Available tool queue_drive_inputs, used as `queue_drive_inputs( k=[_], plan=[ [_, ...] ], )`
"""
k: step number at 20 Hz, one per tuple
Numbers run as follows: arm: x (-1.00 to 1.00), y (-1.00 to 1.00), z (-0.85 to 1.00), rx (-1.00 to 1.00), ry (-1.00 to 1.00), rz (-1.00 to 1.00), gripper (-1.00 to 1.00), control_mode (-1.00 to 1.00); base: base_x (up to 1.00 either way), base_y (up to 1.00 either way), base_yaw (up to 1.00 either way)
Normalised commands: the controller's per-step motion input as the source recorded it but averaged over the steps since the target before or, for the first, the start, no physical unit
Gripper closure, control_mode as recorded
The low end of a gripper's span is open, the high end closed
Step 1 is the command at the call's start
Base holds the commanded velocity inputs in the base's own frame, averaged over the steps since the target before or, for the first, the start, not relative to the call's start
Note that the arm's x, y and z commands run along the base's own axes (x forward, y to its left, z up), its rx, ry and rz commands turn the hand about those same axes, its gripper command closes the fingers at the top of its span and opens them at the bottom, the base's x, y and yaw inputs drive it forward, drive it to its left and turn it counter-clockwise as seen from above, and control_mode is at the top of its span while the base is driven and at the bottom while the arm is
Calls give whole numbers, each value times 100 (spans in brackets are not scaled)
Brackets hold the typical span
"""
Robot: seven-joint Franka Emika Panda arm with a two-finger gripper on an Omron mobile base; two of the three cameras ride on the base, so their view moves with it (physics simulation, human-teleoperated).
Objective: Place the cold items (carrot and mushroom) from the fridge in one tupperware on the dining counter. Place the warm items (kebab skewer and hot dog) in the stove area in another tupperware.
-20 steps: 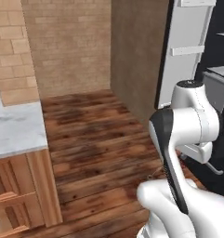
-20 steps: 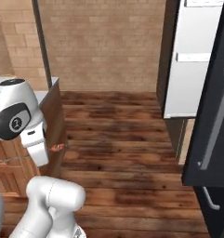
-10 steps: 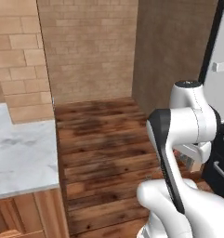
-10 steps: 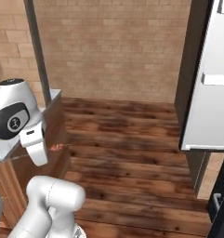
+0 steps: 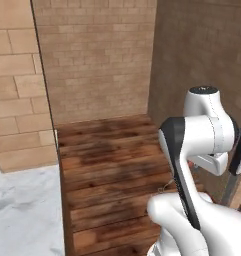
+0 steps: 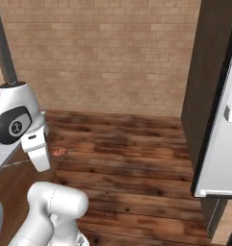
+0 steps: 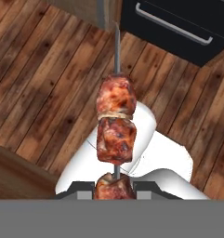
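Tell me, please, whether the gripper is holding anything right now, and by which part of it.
It holds the kebab skewer, gripped at its lowest meat chunk; the stick and two more chunks project beyond the fingers.

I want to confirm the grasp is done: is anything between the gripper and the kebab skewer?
Nothing visible: the thin stick of reddish-brown meat chunks is already in the gripper, its lowest chunk sitting between the dark fingertips above the wooden floor.

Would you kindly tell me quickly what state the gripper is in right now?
Gripper: shut on the kebab skewer, which sticks out from between its fingertips over the wood floor.
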Motion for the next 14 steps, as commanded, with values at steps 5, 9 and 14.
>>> queue_drive_inputs(
  k=[5, 9, 14],
  plan=[
    [0, 0, 0, 0, 0, 0, 100, 100, 100, 0, -1],
    [0, 0, 0, 0, 0, 0, 100, 100, 100, 4, -1],
    [0, 0, 0, 0, 0, 0, 100, 100, 100, 26, -7]
  ],
)
